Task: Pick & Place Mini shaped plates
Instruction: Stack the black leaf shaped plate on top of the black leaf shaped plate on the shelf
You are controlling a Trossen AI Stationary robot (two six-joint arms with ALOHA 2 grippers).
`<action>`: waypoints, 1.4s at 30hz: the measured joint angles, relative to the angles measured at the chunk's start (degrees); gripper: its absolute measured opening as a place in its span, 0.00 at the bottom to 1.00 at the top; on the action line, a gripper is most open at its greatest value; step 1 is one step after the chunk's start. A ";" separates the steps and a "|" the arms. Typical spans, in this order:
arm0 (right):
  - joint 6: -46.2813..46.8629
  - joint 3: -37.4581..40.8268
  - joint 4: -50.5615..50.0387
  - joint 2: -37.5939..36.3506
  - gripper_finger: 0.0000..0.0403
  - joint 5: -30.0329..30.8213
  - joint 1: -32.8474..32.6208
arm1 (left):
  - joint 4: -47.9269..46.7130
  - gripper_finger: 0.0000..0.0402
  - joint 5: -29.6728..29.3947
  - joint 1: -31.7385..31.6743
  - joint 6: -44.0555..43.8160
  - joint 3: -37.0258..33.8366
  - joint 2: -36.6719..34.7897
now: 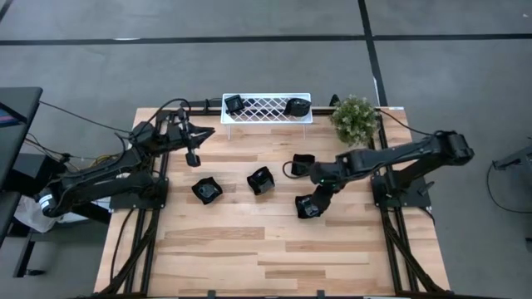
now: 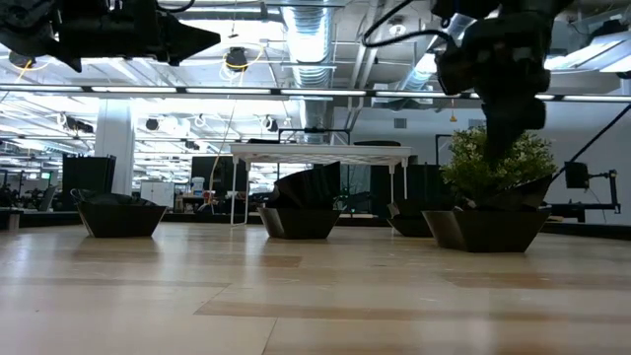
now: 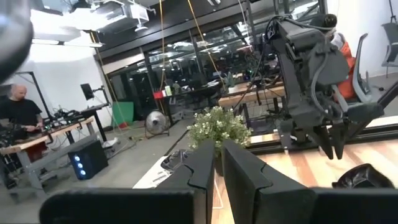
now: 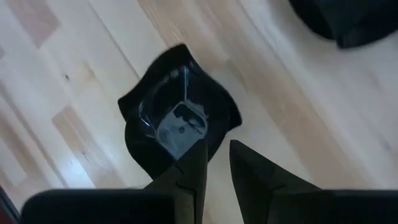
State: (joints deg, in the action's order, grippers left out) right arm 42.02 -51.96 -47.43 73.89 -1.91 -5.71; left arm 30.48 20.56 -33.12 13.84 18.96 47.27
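Several small black plates are in view. Three rest flat on the wood: one (image 1: pixel 207 190), one (image 1: pixel 261 180) and one (image 1: pixel 302 164). A fourth (image 1: pixel 309 206), with a greyish centre (image 4: pixel 177 127), sits on the table under my right gripper (image 1: pixel 320 193). That gripper (image 4: pixel 217 149) points down above this plate's rim with only a narrow gap between its fingers, and it stands clear of the plate (image 2: pixel 483 227) in the low view. Two more plates (image 1: pixel 234 104) (image 1: pixel 296 106) lie on the white lattice rack (image 1: pixel 266 109). My left gripper (image 1: pixel 193 159) (image 3: pixel 217 155) hangs shut above the table's far left part.
A potted plant (image 1: pixel 353 118) stands at the far right corner beside the rack. Cables run along both arm bases. Bare wood stretches across the table's near half (image 1: pixel 266 257). A person (image 3: pixel 18 115) stands in the room beyond the table.
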 joint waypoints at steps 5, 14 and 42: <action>8.04 -0.04 -0.24 0.37 0.16 -0.40 -2.10 | 0.13 0.08 0.33 0.24 -0.67 0.00 0.00; 16.26 -0.04 -0.34 0.53 0.17 -0.27 -7.03 | 0.50 0.08 0.39 2.97 -0.67 0.00 0.00; 24.55 -0.02 -0.74 4.81 0.43 6.20 -11.96 | 0.70 0.08 0.31 5.09 -0.60 0.00 0.00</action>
State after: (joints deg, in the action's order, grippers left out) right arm 66.56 -51.99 -48.17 78.70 4.30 -17.67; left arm 31.18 20.86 -28.03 13.23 18.96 47.27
